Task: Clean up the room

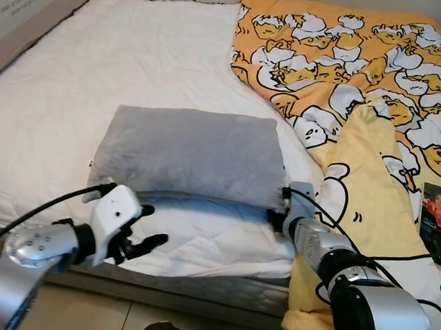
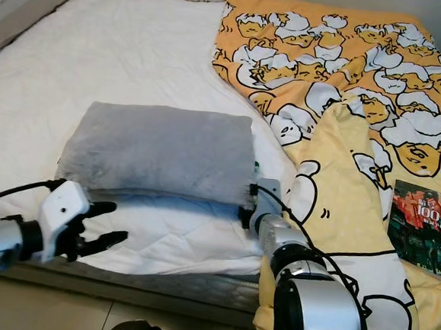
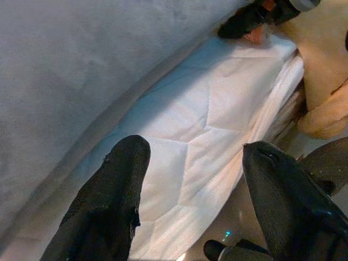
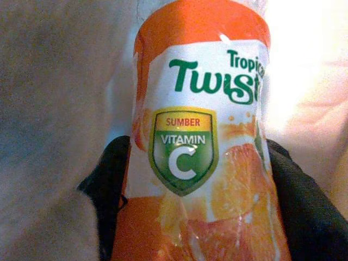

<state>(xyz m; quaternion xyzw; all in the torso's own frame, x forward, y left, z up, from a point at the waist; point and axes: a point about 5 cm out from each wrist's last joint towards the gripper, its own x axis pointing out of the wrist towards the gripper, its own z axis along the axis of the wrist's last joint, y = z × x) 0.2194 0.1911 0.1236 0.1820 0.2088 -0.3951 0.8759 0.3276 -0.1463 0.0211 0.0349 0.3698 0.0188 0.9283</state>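
Right wrist view: your right tool [image 4: 193, 179] has its two black fingers closed on either side of an orange juice bottle [image 4: 198, 136], label facing the camera.
Bottle position: at the near right corner of the grey pillow [image 1: 187, 151], tucked against the pillow's edge on the bed [image 1: 136, 67]; from the head views the bottle itself is hidden behind the wrist.
Long axis: bottle runs along the tool's own line, pointing away toward the far side of the bed.
Right arm pose: forearm low and stretched forward from the near right, wrist level with the mattress edge, beside the yellow patterned blanket [image 1: 373, 169].
Left tool [image 1: 140, 231]: fingers spread well apart, holding nothing, hovering over the white sheet just near of the pillow's left end.
Nearer arm: the right; it already has the bottle.
Judgement: next is likely a straight pull back toward you; the pillow's overhang may drag.
Also seen: red book [image 2: 423, 231] on the blanket, far right.
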